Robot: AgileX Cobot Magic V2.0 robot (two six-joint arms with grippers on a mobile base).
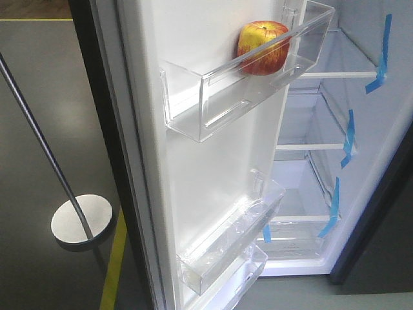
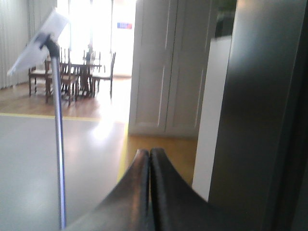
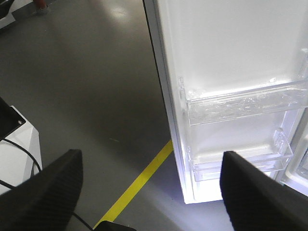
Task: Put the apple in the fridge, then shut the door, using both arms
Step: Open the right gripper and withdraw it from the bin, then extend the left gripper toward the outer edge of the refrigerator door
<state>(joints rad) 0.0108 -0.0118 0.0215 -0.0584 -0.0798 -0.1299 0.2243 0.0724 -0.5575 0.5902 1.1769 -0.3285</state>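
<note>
Apple (image 1: 263, 47): red w/ yellow patches, sits upright in the upper bin (image 1: 213, 106) on the door, at the end nearest the fridge cavity, touching the bin's clear front wall.
Door (image 1: 193, 181): swung open, white inner face to the front cam; dark outer edge on its left.
Lower bins (image 1: 232, 242): two clear ones stacked near the door's foot, nothing seen inside.
Fridge (image 1: 393, 148): open, white lining lit; glass shelves (image 1: 335, 74) one above another, blue tape strips (image 1: 382, 55) at their right ends.
Left pincer (image 2: 149, 153): fingers pressed together, no gap, nothing between; low in the wrist view, in open air.
Left wrist bkgd: dark grey panel (image 2: 260, 115) close on the right, can't tell which part of the fridge; white panelled double door (image 2: 163, 67) further back; chairs (image 2: 72, 77) in a bright far room.
Right pincer (image 3: 151, 155): spread wide, fingers (image 3: 48, 192) at the frame's lower corners, holding nothing, above the floor (image 3: 86, 82) just beside the door's bottom corner.
Right wrist view: door's white face and clear bins seen from above; yellow line (image 3: 139, 185) crosses the floor between the fingers; white box (image 3: 14, 144) w/ black cable at left.
Stand (image 1: 80, 221): round metal base on the grey floor left of the door, thin pole leaning up-left.
</note>
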